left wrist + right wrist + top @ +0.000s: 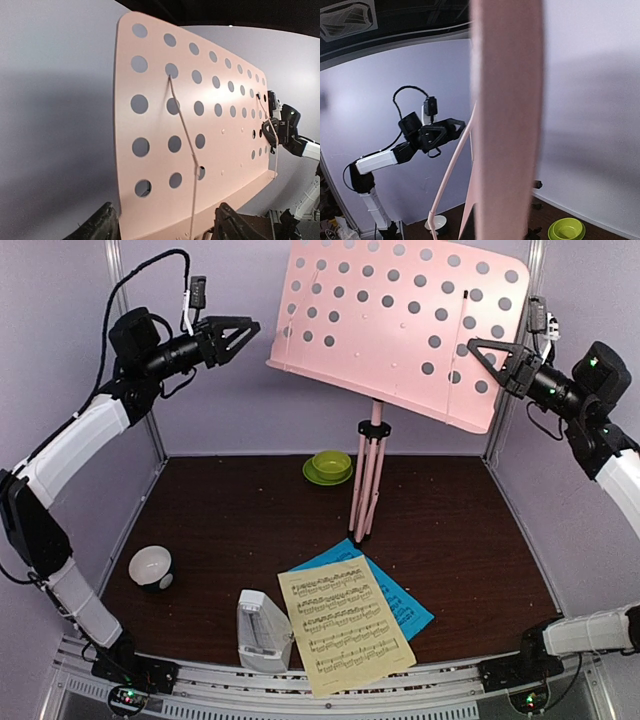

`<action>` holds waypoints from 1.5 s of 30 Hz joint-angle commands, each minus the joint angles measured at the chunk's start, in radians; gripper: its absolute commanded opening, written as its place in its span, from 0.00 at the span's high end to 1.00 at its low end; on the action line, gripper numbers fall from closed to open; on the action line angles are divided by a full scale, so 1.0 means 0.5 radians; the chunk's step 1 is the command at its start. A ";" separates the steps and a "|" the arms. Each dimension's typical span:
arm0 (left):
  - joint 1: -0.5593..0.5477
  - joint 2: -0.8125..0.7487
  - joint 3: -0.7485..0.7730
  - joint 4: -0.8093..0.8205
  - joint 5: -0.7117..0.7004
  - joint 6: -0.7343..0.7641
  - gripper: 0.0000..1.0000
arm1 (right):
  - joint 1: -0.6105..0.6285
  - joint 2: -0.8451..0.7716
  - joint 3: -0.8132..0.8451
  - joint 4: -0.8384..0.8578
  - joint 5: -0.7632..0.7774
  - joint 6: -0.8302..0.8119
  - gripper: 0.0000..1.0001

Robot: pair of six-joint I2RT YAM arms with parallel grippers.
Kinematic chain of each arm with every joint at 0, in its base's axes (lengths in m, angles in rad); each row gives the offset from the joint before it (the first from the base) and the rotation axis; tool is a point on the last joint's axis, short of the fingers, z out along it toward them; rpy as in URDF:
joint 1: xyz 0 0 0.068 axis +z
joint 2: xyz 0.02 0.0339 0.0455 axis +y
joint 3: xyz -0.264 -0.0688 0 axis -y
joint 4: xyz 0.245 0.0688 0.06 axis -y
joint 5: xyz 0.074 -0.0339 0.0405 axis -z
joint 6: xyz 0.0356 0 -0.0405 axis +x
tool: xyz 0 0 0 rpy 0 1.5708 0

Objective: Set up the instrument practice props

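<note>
Clamps right gripper (pixel 474 348) on right edge of pink music stand (pixel 400 330); hangs left gripper (pixel 252 335) just off its left edge. Yellow page (pixel 345 625) lies over blue page (pixel 405 605), metronome (pixel 262 630) just beside.

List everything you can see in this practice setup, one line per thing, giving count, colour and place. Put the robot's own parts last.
music stand: one, pink, back centre of the table, hole-punched panel raised high
yellow page: one, yellow, front centre, lying over the blue page
blue page: one, blue, partly under the yellow page
metronome: one, white-grey, front, just left of the pages
green bowl: one, green, on a saucer behind the stand's legs
small bowl: one, white and black, left side
table: one, dark brown
left end effector: one, black, open, by the panel's left edge
right end effector: one, black, shut on the panel's right edge
</note>
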 commanded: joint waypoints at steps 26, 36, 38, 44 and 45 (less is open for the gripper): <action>-0.722 0.416 -0.795 0.332 -1.128 0.311 0.35 | 0.126 -0.053 -0.077 0.571 0.572 0.179 1.00; -0.815 0.749 -0.439 0.274 -1.150 0.343 0.40 | 0.168 -0.010 -0.040 0.506 0.592 0.146 1.00; -0.814 0.795 -0.385 0.279 -1.144 0.329 0.41 | 0.179 0.005 -0.022 0.495 0.595 0.140 1.00; -0.814 0.906 -0.307 0.261 -1.161 0.323 0.44 | 0.215 0.051 0.045 0.452 0.612 0.132 1.00; -0.814 0.924 -0.292 0.247 -1.176 0.336 0.44 | 0.222 0.053 0.050 0.444 0.620 0.132 1.00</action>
